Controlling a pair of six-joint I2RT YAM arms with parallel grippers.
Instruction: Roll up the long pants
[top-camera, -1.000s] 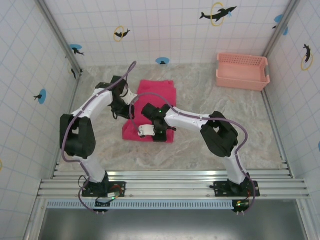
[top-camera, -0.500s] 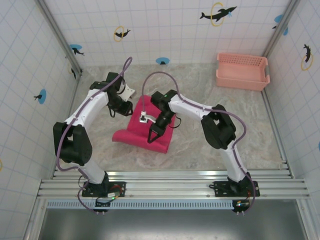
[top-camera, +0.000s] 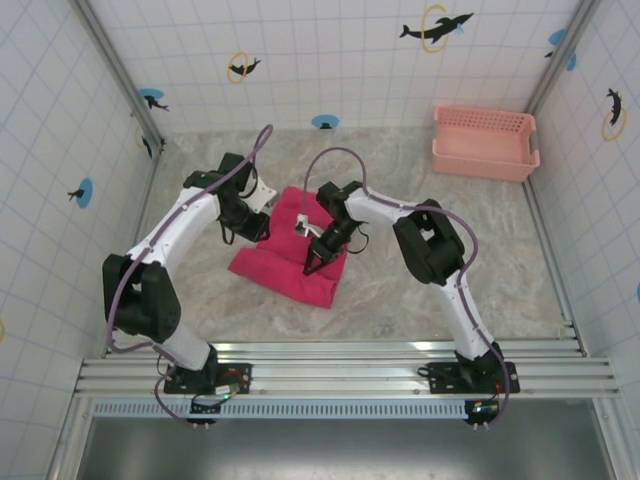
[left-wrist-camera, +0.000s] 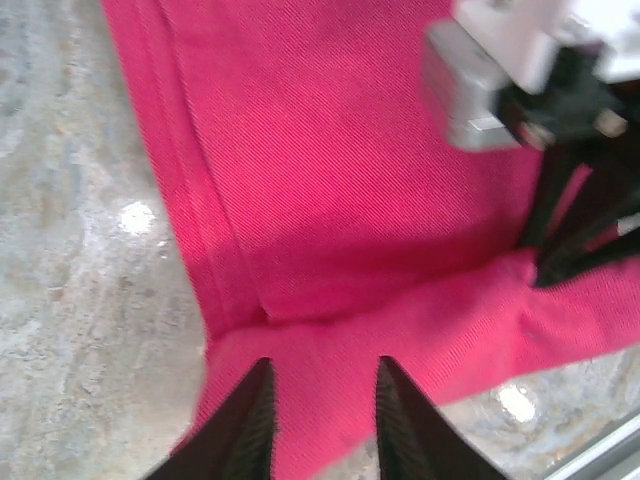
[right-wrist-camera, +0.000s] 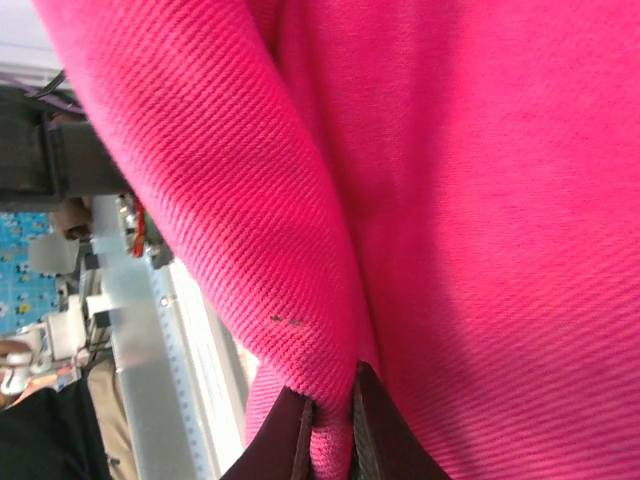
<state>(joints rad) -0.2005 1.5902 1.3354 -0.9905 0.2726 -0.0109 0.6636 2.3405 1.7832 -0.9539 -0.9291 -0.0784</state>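
Note:
The long pants (top-camera: 290, 262) lie as a bright magenta-red folded pile in the middle of the table. My right gripper (top-camera: 311, 264) is over their right half, shut on a raised fold of cloth (right-wrist-camera: 300, 250); the cloth is pinched between its fingertips (right-wrist-camera: 333, 385). That fold runs leftward across the flat layer (left-wrist-camera: 330, 150). My left gripper (top-camera: 262, 230) is at the pile's upper left. In the left wrist view its fingers (left-wrist-camera: 323, 362) are above the fold's left end, and cloth shows through the gap between them. The right gripper's fingers (left-wrist-camera: 548, 262) also appear there, holding the fold.
A pale pink lattice basket (top-camera: 483, 142) stands at the far right corner. Tiled walls close in the marble table (top-camera: 420, 290) on three sides. A metal rail (top-camera: 340, 372) with both arm bases runs along the near edge.
The pants' near edge is still lifted, with the cloth doubled over. The right gripper has stayed nearly in place with it. The left jaws have narrowed in the air above the cloth.

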